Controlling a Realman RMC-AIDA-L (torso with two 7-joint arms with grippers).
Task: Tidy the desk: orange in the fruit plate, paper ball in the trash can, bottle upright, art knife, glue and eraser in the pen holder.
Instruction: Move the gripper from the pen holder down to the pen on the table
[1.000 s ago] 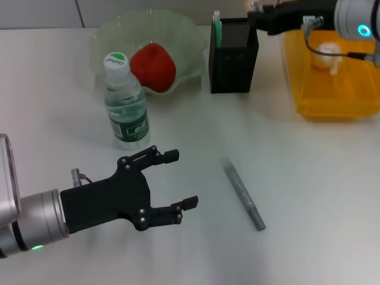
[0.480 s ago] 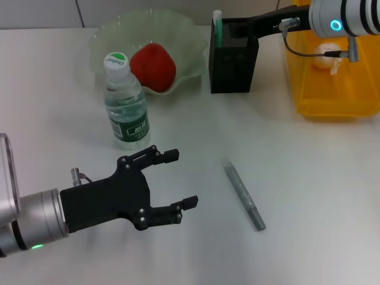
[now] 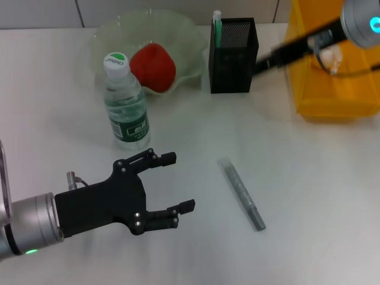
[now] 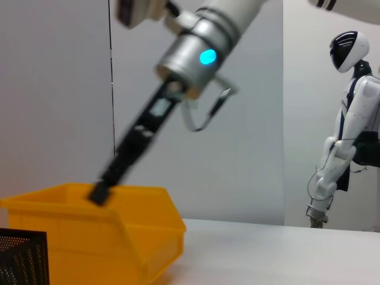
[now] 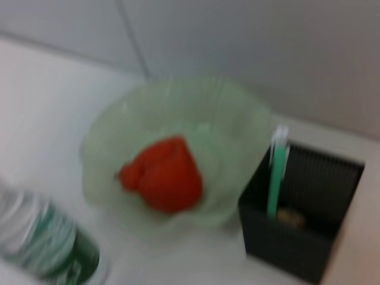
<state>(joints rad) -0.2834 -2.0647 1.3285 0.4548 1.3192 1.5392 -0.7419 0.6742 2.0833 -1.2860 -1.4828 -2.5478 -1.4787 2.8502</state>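
The orange (image 3: 153, 66) (image 5: 163, 175) lies in the pale-green fruit plate (image 3: 107, 35) (image 5: 178, 107). Beside the plate the bottle (image 3: 124, 101) (image 5: 41, 243) stands upright. In the black mesh pen holder (image 3: 233, 56) (image 5: 309, 237) are a green-and-white stick (image 3: 217, 27) (image 5: 276, 172) and the beige eraser (image 5: 291, 218). A slim grey stick (image 3: 241, 193), art knife or glue, lies flat on the table. The paper ball (image 3: 330, 58) sits in the yellow trash can (image 3: 332, 95) (image 4: 89, 225). My left gripper (image 3: 179, 181) hovers open near the table's front left. My right gripper (image 3: 267, 59) (image 4: 104, 190) is a blur between holder and bin.
The trash can fills the back right corner, and the pen holder (image 4: 21, 258) stands just left of it. A cable loops off my right arm above the bin. A white humanoid robot (image 4: 347, 119) stands far off in the room.
My right gripper has swung away from above the pen holder, toward the trash can and a little nearer. My left gripper has barely shifted.
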